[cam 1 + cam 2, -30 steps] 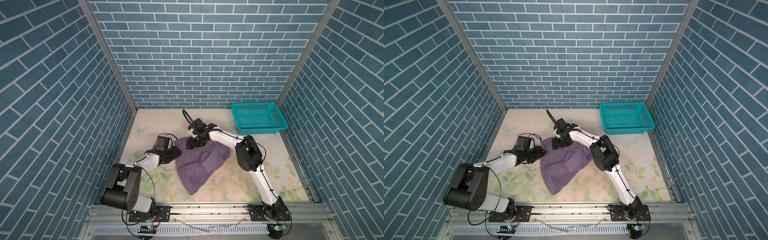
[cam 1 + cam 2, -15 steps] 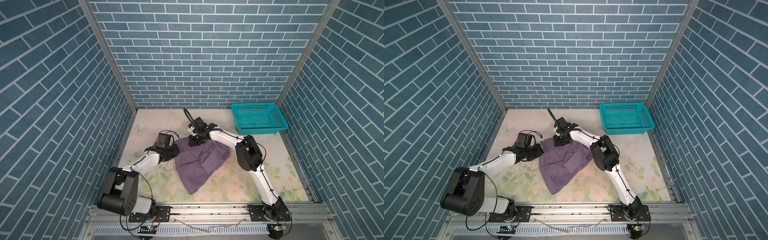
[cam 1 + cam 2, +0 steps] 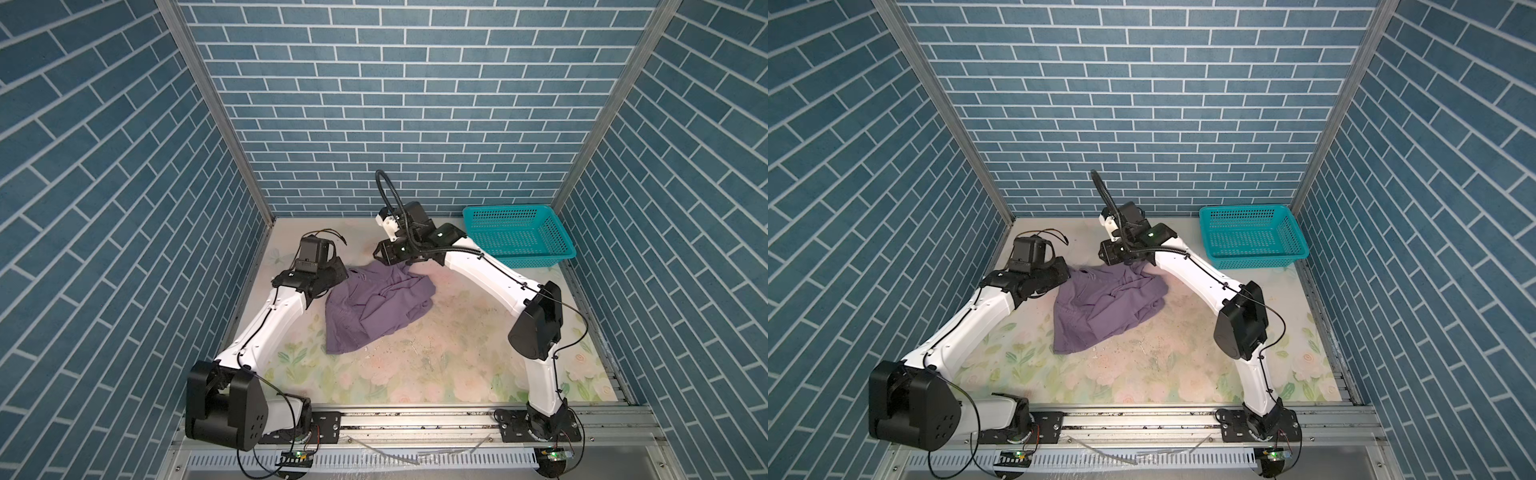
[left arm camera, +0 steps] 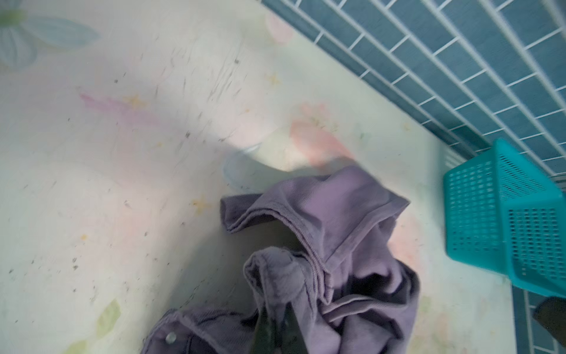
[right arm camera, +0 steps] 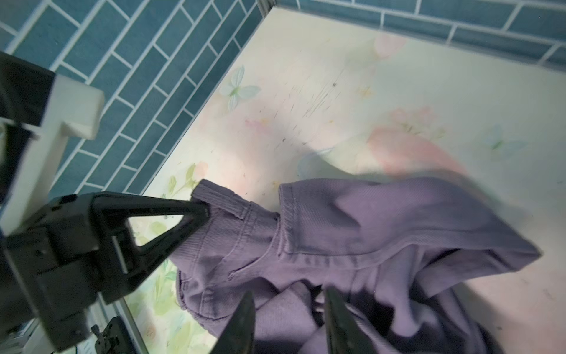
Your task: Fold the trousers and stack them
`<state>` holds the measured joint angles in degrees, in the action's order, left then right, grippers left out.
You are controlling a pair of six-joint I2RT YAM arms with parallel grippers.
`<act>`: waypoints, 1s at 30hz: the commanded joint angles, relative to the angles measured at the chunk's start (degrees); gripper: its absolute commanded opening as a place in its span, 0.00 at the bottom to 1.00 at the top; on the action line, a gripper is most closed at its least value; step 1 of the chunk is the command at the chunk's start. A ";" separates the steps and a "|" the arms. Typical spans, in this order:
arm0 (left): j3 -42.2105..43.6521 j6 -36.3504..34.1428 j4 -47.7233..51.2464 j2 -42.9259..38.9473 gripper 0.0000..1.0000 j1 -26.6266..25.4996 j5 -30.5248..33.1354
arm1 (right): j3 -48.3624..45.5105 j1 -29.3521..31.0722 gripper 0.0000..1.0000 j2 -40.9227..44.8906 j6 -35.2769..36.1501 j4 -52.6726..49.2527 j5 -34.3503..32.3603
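The purple trousers lie crumpled mid-table in both top views. My left gripper is at their back-left corner, shut on a fold by the waistband; the right wrist view shows its fingertips pinching that edge. My right gripper hovers over the back edge of the trousers. Its jaws stand apart with a loose fold of cloth lying between them, not pinched.
A teal plastic basket stands empty at the back right corner. Blue brick walls close in the left, back and right sides. The floral table cover shows bare in front of the trousers.
Both grippers have risen, lifting the trousers' back edge. The left gripper closed on the waistband. The right gripper's jaws closed, then parted again.
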<state>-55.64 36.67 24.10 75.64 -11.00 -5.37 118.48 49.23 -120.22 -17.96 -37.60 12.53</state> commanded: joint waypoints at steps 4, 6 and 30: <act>9.11 0.60 -1.13 2.30 0.00 5.17 -1.67 | 8.84 2.66 0.68 -13.68 1.41 -7.78 0.62; 11.58 0.64 -2.94 2.84 0.00 6.80 -2.80 | 10.64 2.65 0.70 -16.43 0.77 -7.63 1.57; 14.05 1.43 -6.43 8.12 0.00 10.30 -9.24 | 11.26 -1.68 0.00 -4.07 8.03 2.22 -21.53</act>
<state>-41.12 37.78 15.35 84.03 -0.86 -13.39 133.62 49.56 -141.53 -16.69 -39.57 1.19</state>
